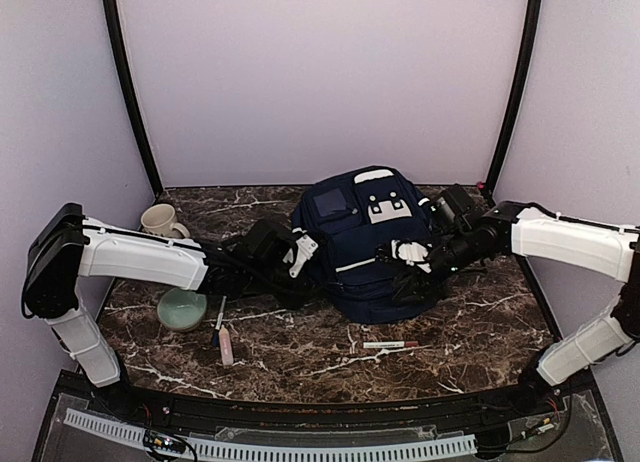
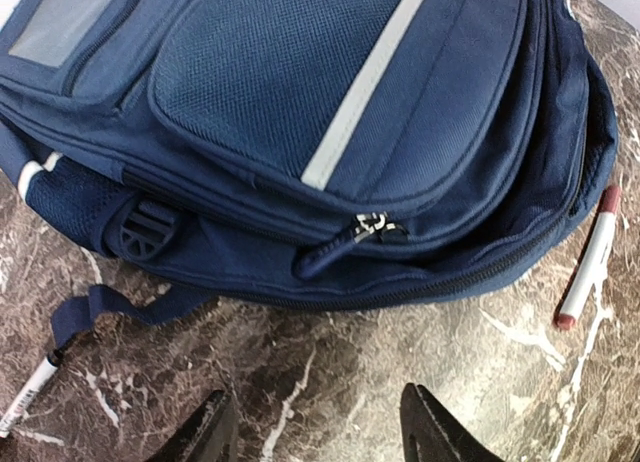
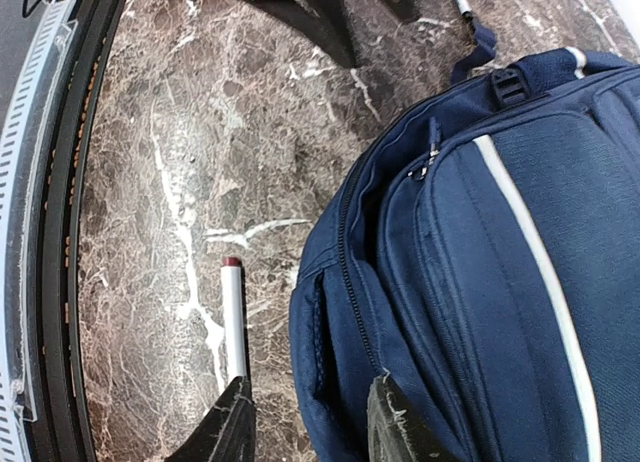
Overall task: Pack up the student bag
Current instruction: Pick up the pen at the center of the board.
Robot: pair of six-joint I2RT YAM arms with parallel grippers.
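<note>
Top external: find backpack (image 1: pixel 365 244) lying on the counter (image 1: pixel 480 327), between both arms. Left jaws apart, empty, near zipper pull (image 2: pixel 368 227). Probably best: close right jaws, apart astride its edge, on fabric only, missing the pen (image 3: pixel 233 317).

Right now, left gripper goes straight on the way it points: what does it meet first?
Likely the student bag, at its zippered edge. Only bare table lies between; if angled down, the left gripper meets that first.
</note>
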